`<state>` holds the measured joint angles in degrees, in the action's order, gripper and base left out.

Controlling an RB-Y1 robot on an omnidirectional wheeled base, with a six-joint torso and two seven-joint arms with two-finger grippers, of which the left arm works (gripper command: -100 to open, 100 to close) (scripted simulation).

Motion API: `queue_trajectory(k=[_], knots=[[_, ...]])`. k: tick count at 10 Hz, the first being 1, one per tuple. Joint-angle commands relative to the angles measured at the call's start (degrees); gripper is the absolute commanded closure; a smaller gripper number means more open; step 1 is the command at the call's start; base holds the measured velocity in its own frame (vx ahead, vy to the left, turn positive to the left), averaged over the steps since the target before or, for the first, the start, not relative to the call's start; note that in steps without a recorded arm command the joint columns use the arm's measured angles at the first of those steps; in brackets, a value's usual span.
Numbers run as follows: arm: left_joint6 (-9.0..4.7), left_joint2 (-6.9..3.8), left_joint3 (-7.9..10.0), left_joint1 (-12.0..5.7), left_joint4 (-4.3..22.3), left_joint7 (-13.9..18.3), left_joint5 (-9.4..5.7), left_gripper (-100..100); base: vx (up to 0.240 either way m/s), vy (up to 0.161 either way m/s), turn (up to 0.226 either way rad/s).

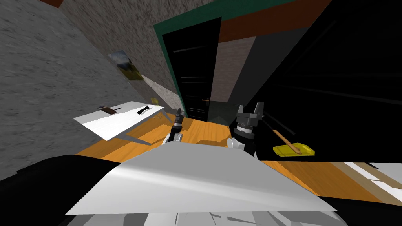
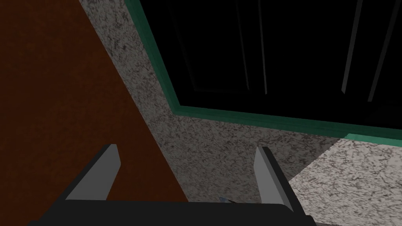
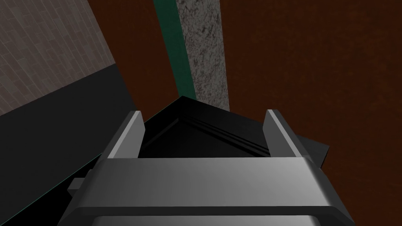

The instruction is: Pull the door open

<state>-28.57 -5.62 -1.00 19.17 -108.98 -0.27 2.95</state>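
A black panelled door (image 1: 192, 70) hangs in a green frame (image 1: 167, 59) ahead of me, with a small brown handle (image 1: 205, 101) at its right edge. Right of that edge a strip of tiled wall (image 1: 233, 66) shows past the door. My left gripper (image 1: 179, 113) stands open, short of the door's lower part and left of the handle. The left wrist view has the open left gripper (image 2: 188, 172) below the green frame (image 2: 243, 117) and the black door (image 2: 275, 51). My right gripper (image 1: 250, 110) is open, right of the handle. In the right wrist view, the right gripper (image 3: 204, 133) is open over a black door corner (image 3: 188, 129).
A white table (image 1: 114, 123) with small dark items stands at the left by a speckled wall with a picture (image 1: 126, 66). A yellow dustpan with a wooden-handled brush (image 1: 293, 149) is against the black area at the right. A black area (image 1: 345, 78) is at the right.
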Motion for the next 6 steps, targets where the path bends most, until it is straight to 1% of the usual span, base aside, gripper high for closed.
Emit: queue_trajectory(k=[1,2,4,6], knots=[[0.64,-0.73,0.30,-1.12,1.80,0.70,-0.47,-100,0.122,-0.054,-0.070],[1.18,-1.40,0.46,-2.35,4.19,1.36,-0.96,-100,0.155,-0.079,-0.134],[1.72,-2.07,0.61,-3.58,6.58,2.03,-1.44,-100,0.148,-0.075,-0.079],[2.28,-2.74,0.77,-4.85,9.04,2.71,-1.93,-100,0.105,-0.062,-0.074]])
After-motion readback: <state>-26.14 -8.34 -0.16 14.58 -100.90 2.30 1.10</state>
